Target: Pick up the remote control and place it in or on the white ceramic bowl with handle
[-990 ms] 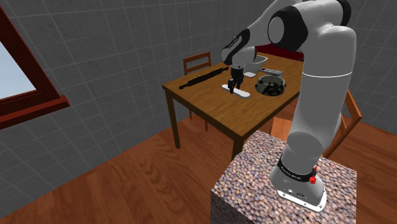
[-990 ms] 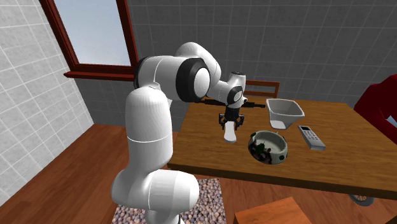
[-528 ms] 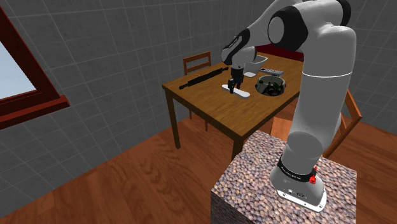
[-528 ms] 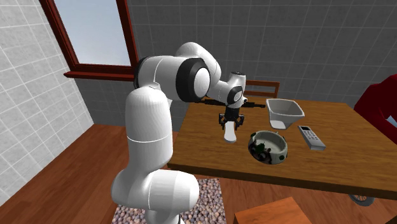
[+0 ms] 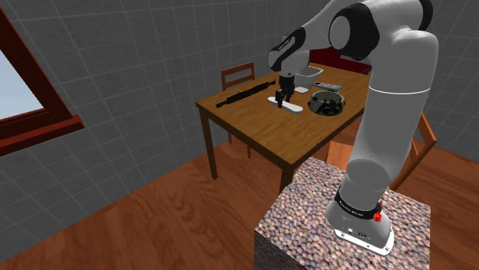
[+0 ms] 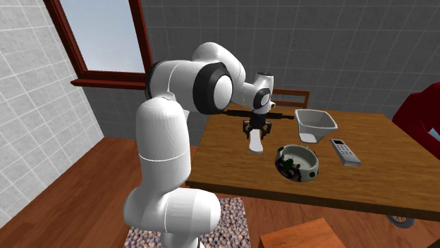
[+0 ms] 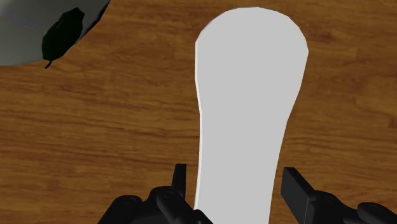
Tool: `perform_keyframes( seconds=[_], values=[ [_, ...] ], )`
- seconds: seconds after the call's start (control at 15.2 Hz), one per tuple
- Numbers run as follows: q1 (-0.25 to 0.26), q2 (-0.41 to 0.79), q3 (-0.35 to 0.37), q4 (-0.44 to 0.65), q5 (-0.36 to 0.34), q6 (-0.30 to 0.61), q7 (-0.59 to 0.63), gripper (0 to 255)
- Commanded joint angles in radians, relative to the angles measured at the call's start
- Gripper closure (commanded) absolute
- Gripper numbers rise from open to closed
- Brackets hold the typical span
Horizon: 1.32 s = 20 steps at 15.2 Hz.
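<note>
Jaws: clamped on the white remote control (image 7: 248,95), which sticks out ahead of them | Change: gripper (image 6: 257,131) and remote have risen slightly off the table (image 6: 367,189) | Meaning: we judge the grasp good; next we carry to the white bowl (image 6: 315,124), well apart from the jaws.

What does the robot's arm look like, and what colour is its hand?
The arm is made of fat, rounded white tubes with dark bands at the joints. Its gripper is all black, with two flat fingers. Near the bottom of the arm there is a dark ring and a small red button.
</note>
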Motion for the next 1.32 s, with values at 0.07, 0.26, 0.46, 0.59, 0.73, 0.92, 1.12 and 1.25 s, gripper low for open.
perform_keyframes(
  seconds=[0.07, 0.26, 0.46, 0.59, 0.73, 0.92, 1.12, 1.25],
  values=[
    [0.004, -0.023, -0.003, 0.016, -0.016, -0.035, 0.011, 255],
    [0.006, -0.043, -0.006, 0.036, -0.029, -0.072, 0.020, 255],
    [0.009, -0.061, -0.007, 0.058, -0.041, -0.109, 0.029, 255],
    [0.010, -0.071, -0.008, 0.074, -0.048, -0.134, 0.034, 255],
    [0.011, -0.081, -0.008, 0.090, -0.054, -0.159, 0.038, 255],
    [0.012, -0.094, -0.009, 0.117, -0.063, -0.197, 0.044, 255],
    [0.013, -0.105, -0.009, 0.146, -0.069, -0.235, 0.050, 255],
    [0.014, -0.112, -0.009, 0.166, -0.073, -0.261, 0.052, 255]
  ],
)
